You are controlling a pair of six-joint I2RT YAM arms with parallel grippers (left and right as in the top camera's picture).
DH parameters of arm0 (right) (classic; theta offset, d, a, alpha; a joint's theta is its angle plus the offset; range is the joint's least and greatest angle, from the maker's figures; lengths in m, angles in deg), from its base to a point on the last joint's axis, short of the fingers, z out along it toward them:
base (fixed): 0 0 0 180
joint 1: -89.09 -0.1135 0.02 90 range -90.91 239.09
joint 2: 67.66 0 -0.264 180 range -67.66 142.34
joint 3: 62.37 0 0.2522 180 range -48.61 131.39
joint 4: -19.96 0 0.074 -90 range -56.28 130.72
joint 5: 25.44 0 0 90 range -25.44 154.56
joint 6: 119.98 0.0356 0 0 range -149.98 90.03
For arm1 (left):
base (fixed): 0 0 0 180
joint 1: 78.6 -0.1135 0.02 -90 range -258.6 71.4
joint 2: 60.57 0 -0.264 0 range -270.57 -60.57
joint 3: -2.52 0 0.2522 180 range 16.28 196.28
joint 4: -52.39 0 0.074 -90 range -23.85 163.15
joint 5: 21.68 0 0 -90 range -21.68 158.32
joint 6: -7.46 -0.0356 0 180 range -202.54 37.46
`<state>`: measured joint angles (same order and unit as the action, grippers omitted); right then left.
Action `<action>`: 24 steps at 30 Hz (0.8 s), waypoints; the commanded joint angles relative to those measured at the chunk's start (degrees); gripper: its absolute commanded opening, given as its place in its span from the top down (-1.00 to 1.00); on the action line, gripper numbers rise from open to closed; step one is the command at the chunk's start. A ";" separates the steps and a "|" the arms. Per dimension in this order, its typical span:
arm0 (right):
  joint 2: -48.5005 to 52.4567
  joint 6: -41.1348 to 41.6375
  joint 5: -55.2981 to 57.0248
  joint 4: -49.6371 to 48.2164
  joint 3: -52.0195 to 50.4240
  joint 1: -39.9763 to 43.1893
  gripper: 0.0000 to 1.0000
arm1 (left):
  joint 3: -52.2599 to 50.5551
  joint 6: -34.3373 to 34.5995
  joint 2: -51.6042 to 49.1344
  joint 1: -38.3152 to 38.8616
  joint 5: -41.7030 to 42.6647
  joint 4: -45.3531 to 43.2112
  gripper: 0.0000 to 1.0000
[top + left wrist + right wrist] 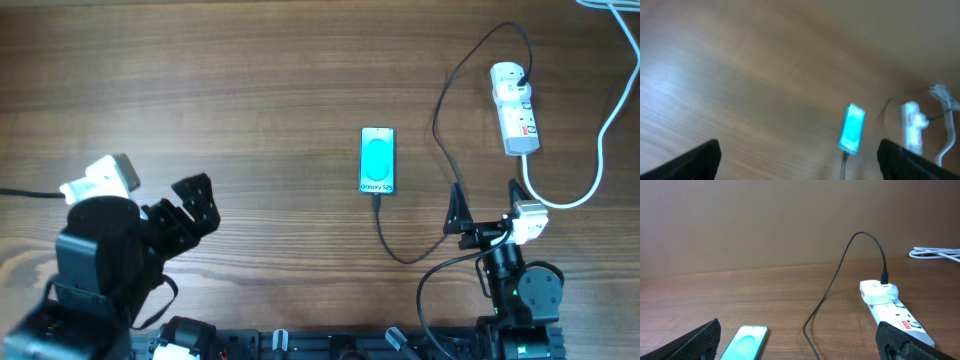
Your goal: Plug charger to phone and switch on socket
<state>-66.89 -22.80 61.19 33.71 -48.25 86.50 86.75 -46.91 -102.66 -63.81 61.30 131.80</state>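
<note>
Overhead, left pincer (197,205) and right pincer (488,207) are gaping empty by the counter's (250,80) near edge; charger (436,125) is running from phone (377,160) to socket (514,120) near the far-right corner.

left arm (95,250): moving at lower left of the overhead frame
left gripper (196,204): points up-right, jaws wide apart
right arm (520,285): lower right
right gripper (487,212): points up-frame, jaws wide apart too
</note>
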 commanded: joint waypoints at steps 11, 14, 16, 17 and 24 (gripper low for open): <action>-0.50 -1.03 -0.07 -0.09 -0.09 -0.24 -0.99 | -58.66 -8.50 39.23 -12.76 16.59 -45.90 -1.00; -0.50 -1.03 -0.07 -0.11 -0.09 -0.24 -0.99 | -61.79 -12.22 39.89 -13.99 16.35 -50.49 -1.00; -0.50 -1.01 -0.07 -0.09 -0.09 -0.24 -0.99 | -62.69 -15.02 40.74 -14.05 15.54 -51.39 -1.00; -0.50 -1.03 -0.07 -0.09 -0.09 -0.24 -1.00 | -63.06 -15.98 41.86 -14.08 13.55 -51.30 -1.00; -0.50 -1.05 -0.07 -0.11 -0.09 -0.24 -0.99 | -64.81 -15.96 41.92 -15.72 5.01 -51.63 -1.00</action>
<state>-66.89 -22.80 61.19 33.75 -48.25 86.50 24.07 -61.48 -61.42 -77.87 69.56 80.65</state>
